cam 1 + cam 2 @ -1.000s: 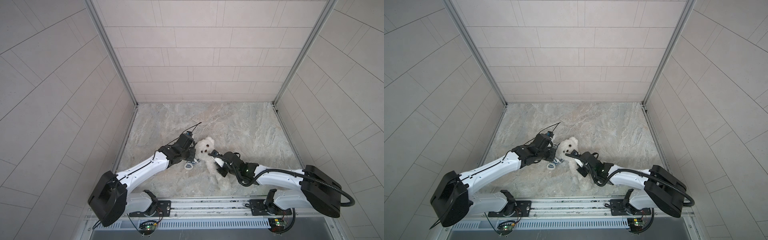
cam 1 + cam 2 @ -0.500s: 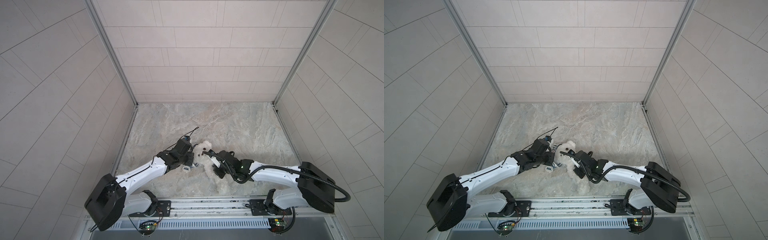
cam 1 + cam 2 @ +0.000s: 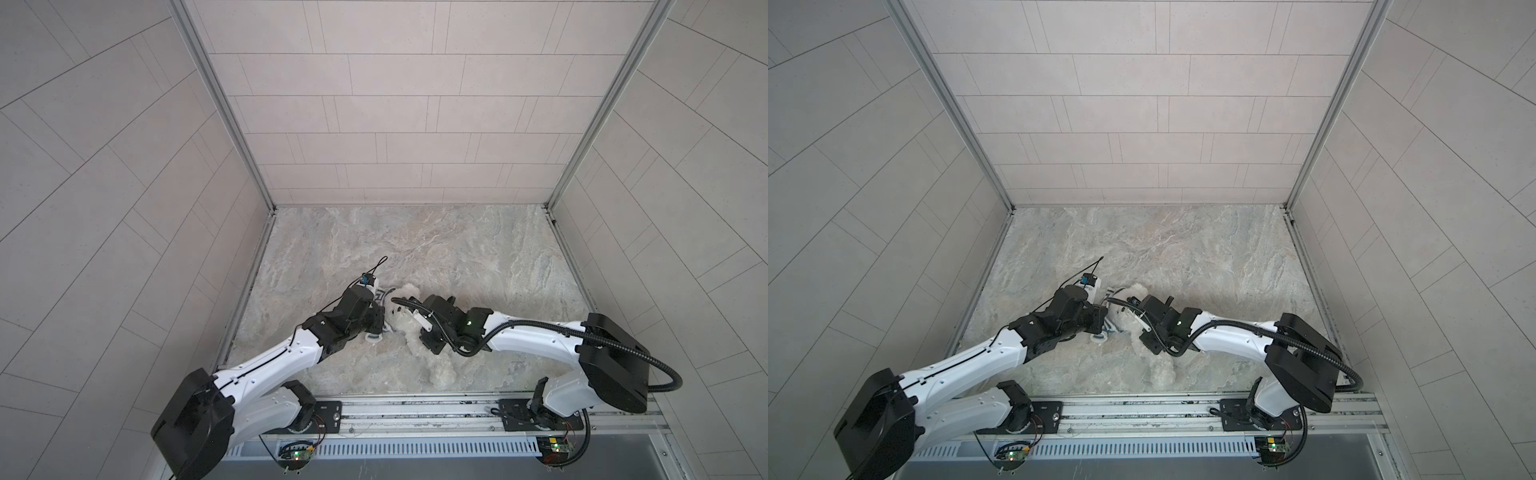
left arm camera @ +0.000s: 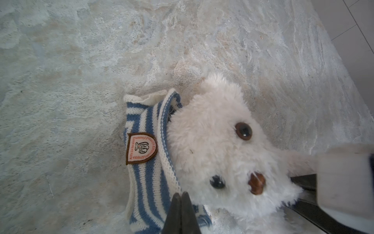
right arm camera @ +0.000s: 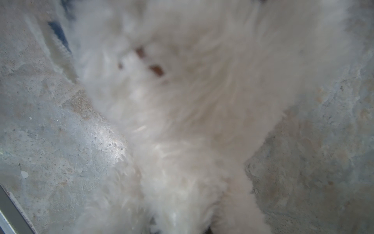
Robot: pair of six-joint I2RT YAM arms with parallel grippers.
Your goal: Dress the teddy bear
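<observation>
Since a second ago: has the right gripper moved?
Yes. The right gripper, holding the bear, has shifted left across the floor, farther from the right wall and toward the left gripper pinching the shirt.

Left gripper (image 3: 381, 318) and right gripper (image 3: 417, 328) flank teddy bear (image 3: 404, 332).

Fluffy white teddy bear (image 4: 218, 145), face up

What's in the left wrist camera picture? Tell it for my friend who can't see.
A fluffy white teddy bear looks up from a marbled tabletop. A blue-and-white striped shirt with a badge sits against its head, its edge pinched by the shut left gripper.
</observation>
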